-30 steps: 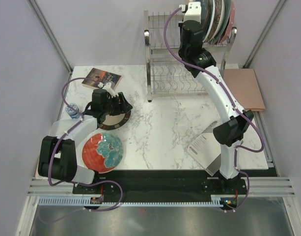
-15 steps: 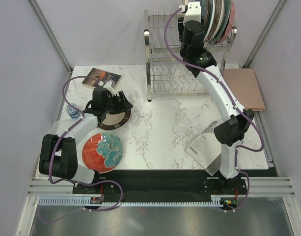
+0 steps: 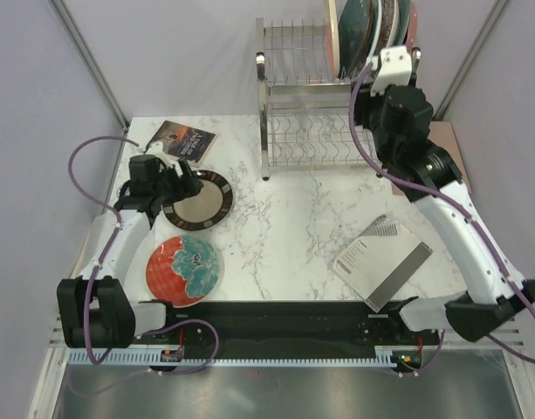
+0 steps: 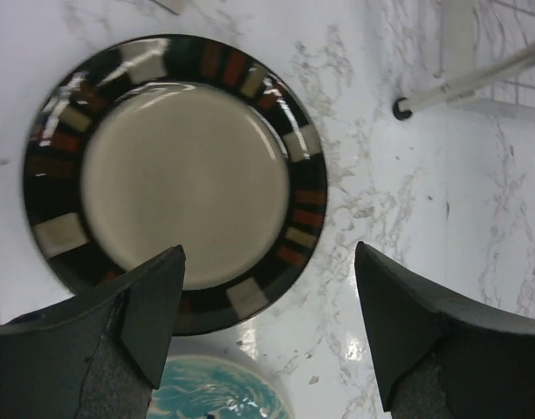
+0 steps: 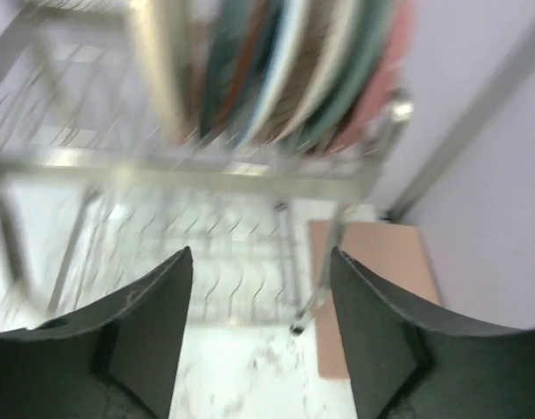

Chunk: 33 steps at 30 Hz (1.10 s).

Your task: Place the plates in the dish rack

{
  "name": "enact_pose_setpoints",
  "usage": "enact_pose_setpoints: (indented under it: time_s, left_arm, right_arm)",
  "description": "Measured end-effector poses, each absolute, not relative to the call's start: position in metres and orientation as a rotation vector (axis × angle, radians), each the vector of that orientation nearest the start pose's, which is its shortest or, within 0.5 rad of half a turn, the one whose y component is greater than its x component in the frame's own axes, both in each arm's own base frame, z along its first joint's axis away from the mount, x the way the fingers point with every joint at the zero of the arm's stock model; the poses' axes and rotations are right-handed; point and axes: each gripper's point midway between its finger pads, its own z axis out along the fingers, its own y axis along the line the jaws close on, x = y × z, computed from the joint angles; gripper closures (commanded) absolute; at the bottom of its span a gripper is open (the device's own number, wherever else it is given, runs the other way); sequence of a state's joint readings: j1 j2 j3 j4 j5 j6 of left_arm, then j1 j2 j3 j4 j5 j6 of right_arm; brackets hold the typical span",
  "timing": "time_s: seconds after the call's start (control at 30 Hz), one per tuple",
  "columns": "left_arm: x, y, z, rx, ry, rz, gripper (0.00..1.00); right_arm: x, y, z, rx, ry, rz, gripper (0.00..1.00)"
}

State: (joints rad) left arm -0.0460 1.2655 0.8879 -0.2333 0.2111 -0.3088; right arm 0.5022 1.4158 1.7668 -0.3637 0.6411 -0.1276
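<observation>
The dish rack [image 3: 311, 105] stands at the back of the table, with several plates [image 3: 372, 26] upright in its top tier. They also show blurred in the right wrist view, plates [image 5: 293, 70] above the wire rack [image 5: 206, 166]. My right gripper [image 3: 378, 87] [image 5: 260, 257] hangs open and empty just in front of the rack. A dark brown plate with a patterned rim [image 3: 197, 201] [image 4: 184, 183] lies flat at the left. My left gripper [image 3: 180, 186] [image 4: 267, 262] is open above its near rim, touching nothing. A red plate with a teal flower [image 3: 184, 269] [image 4: 219, 397] lies nearer.
A dark booklet [image 3: 181, 140] lies behind the brown plate. A grey leaflet [image 3: 382, 262] lies at the near right. A brown board [image 3: 433, 157] [image 5: 372, 279] rests to the right of the rack. A rack foot [image 4: 405, 108] stands on the marble beyond the brown plate.
My right gripper opened, left a plate standing in the top tier and drew back to the right. My left gripper shifted left off the brown plate and opened slightly wider.
</observation>
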Motion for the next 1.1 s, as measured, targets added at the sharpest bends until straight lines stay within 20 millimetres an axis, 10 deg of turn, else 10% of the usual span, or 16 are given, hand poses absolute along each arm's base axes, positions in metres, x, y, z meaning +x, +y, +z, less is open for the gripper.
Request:
enact_pose_setpoints:
  time_s: [0.17, 0.3, 0.6, 1.1]
  left_arm:
    - [0.361, -0.011, 0.173, -0.32, 2.15, -0.332, 0.15]
    - [0.367, -0.006, 0.196, -0.302, 2.113, -0.316, 0.15]
    - [0.367, 0.002, 0.279, -0.237, 1.942, -0.271, 0.09]
    - [0.331, 0.009, 0.29, -0.267, 1.926, -0.233, 0.08]
  right_arm:
    - [0.351, 0.156, 0.395, -0.445, 1.756, 0.131, 0.25]
    - [0.318, 0.229, 0.311, -0.767, 1.919, 0.555, 0.26]
    - [0.275, 0.341, 0.108, -0.857, 2.438, 1.244, 0.3]
    - [0.248, 0.469, 0.064, -0.911, 2.46, 1.541, 0.29]
